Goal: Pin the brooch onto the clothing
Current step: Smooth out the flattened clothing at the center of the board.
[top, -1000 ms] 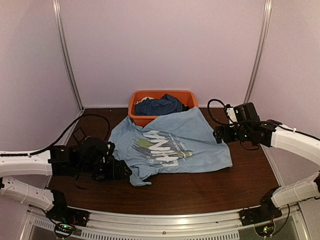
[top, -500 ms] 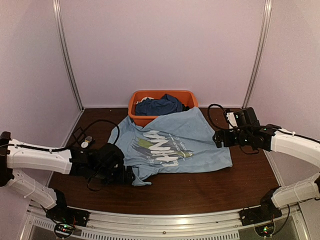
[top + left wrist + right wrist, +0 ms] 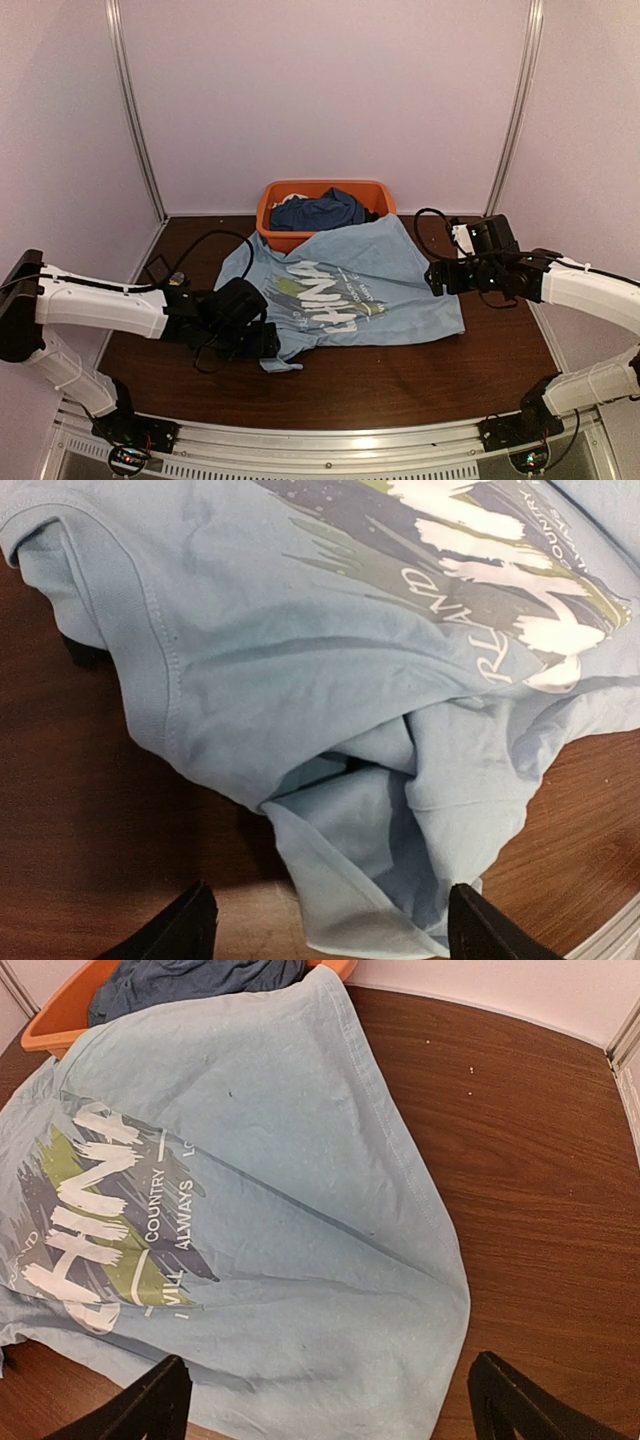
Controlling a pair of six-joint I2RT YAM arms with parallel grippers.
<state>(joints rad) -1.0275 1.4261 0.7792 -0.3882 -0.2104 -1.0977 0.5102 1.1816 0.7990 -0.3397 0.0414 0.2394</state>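
Note:
The clothing (image 3: pixel 350 285), a light blue T-shirt with a "CHINA" print, lies spread on the brown table, its top edge draped over a basket. Low at the shirt's bunched front-left corner (image 3: pixel 390 850) is my left gripper (image 3: pixel 268 345), open; in the left wrist view its fingertips (image 3: pixel 190 920) straddle that folded cloth without pinching it. My right gripper (image 3: pixel 432 275) hovers open over the shirt's right side (image 3: pixel 300 1220), nothing between its fingers (image 3: pixel 160 1400). A tiny pale speck behind the left wrist looks like the brooch (image 3: pixel 178 281); neither gripper holds it.
An orange basket (image 3: pixel 300 190) with a dark blue garment (image 3: pixel 320 212) stands at the back centre. A small black square case (image 3: pixel 157 268) lies at the left. Walls close in on three sides.
My left arm has reached right, bringing its gripper to the shirt's front-left corner, jaws narrowing a little. The right gripper dropped slightly toward the shirt, then held still.

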